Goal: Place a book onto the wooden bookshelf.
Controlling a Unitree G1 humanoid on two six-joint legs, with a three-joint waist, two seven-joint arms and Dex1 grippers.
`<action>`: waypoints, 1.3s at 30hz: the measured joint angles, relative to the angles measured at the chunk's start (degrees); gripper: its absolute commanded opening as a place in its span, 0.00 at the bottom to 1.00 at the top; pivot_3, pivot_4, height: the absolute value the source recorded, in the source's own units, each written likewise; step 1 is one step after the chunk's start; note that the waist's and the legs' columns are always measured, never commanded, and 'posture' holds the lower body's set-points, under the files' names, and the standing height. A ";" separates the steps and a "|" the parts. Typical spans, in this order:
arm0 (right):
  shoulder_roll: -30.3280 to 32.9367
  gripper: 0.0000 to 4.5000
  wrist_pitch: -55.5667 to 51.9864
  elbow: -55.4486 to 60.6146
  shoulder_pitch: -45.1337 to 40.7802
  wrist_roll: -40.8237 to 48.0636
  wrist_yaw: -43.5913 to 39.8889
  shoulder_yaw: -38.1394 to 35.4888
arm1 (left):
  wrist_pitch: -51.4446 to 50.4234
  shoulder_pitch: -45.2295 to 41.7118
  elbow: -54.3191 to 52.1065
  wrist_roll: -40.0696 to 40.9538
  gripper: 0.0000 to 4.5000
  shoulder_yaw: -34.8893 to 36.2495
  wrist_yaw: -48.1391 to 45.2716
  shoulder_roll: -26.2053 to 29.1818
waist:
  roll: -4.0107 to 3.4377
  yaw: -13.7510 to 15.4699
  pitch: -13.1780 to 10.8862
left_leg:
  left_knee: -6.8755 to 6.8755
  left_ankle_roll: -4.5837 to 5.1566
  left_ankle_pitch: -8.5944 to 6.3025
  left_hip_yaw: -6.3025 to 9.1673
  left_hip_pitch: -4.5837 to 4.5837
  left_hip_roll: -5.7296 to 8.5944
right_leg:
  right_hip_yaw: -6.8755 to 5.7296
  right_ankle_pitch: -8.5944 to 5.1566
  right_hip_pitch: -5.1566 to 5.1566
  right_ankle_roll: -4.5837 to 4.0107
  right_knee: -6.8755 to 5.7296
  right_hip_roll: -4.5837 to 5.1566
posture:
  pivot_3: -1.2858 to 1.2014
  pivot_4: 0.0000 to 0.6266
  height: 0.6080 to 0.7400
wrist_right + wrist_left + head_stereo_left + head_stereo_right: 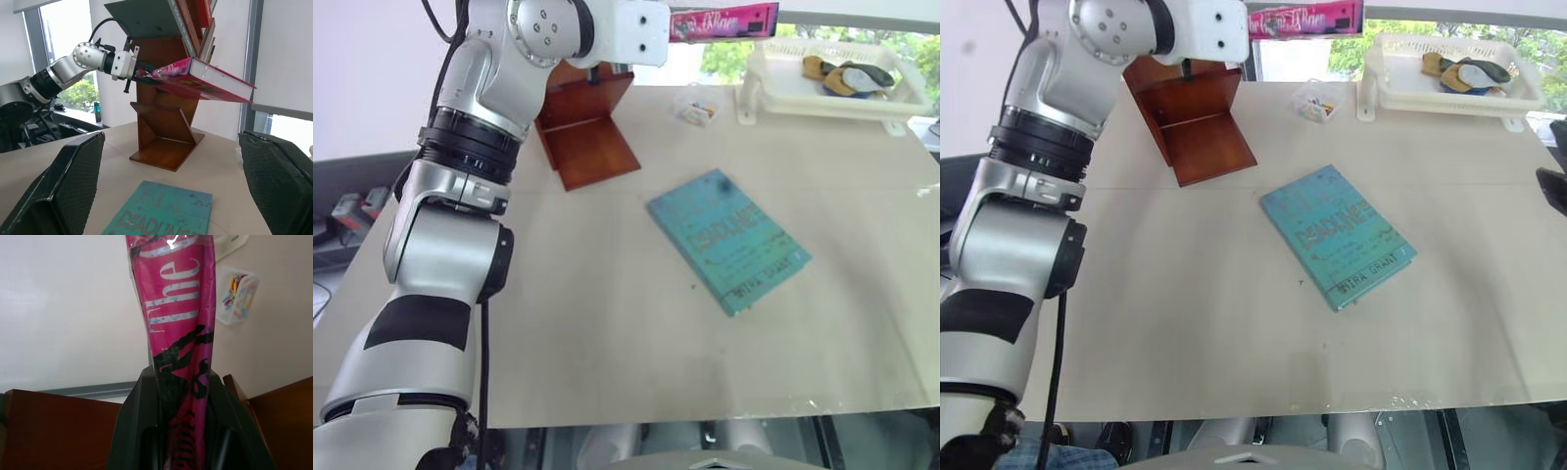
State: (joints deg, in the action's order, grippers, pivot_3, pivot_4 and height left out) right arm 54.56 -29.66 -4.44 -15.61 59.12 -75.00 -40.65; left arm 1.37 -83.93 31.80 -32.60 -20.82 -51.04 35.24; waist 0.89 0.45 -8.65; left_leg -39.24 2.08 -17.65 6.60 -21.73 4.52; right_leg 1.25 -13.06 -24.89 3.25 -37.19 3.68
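Observation:
My left gripper (180, 433) is shut on one end of the bright pink book (724, 22). It holds the book raised and nearly level, high above the table's far side. The free end juts out beside the reddish-brown wooden bookshelf (590, 127), just under its upper shelf in the right wrist view, where the book (205, 78) shows its white page edge. The bookshelf (164, 129) has a zigzag frame and stands at the far left of the table. My right gripper (171, 136) is open, its fingers (68, 186) wide apart, with nothing between them, and it faces the shelf from a distance.
A teal book (729, 240) lies flat in the middle of the table. A white plastic basket (837, 93) holding small items stands at the far right, with a small clear box (697, 106) beside it. Several books (195, 14) lean on the bookshelf's upper shelf.

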 measured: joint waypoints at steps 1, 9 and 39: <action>0.19 1.00 0.02 -1.22 -1.43 -0.49 -0.42 0.63 | -1.60 0.89 -1.49 -0.27 0.08 0.00 -0.78 0.78 | -0.02 -0.21 0.01 | 0.00 0.00 0.00 -0.03 0.01 0.00 | 0.02 0.00 -0.03 0.00 -0.09 0.01 | 0.52 0.24 1.00; 1.22 1.00 0.44 -7.41 -9.26 -4.04 -3.15 5.60 | -10.72 4.03 -6.89 -3.24 0.08 -0.01 -4.23 4.97 | -0.02 -1.00 0.01 | -0.05 0.00 0.00 0.00 -0.14 0.21 | 0.00 0.00 -0.34 0.00 -0.55 0.29 | 0.52 0.24 1.00; 1.15 1.00 1.00 -12.69 -14.87 -7.45 -7.05 8.52 | -15.87 9.83 -10.96 -6.68 0.98 0.03 -3.46 9.64 | -0.03 -1.13 0.02 | -0.09 0.00 0.00 0.05 -0.18 0.24 | -0.05 0.00 -0.42 -0.01 -0.68 0.42 | 0.52 0.24 1.00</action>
State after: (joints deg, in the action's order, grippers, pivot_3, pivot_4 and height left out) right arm 55.72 -28.66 -17.12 -30.49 51.67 -82.05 -32.13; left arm -14.50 -74.10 20.84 -39.27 -20.79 -54.50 44.88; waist 0.85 -0.68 -8.64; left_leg -39.33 2.08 -17.65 6.66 -21.91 4.77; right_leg 1.21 -13.06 -25.31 3.25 -37.86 4.10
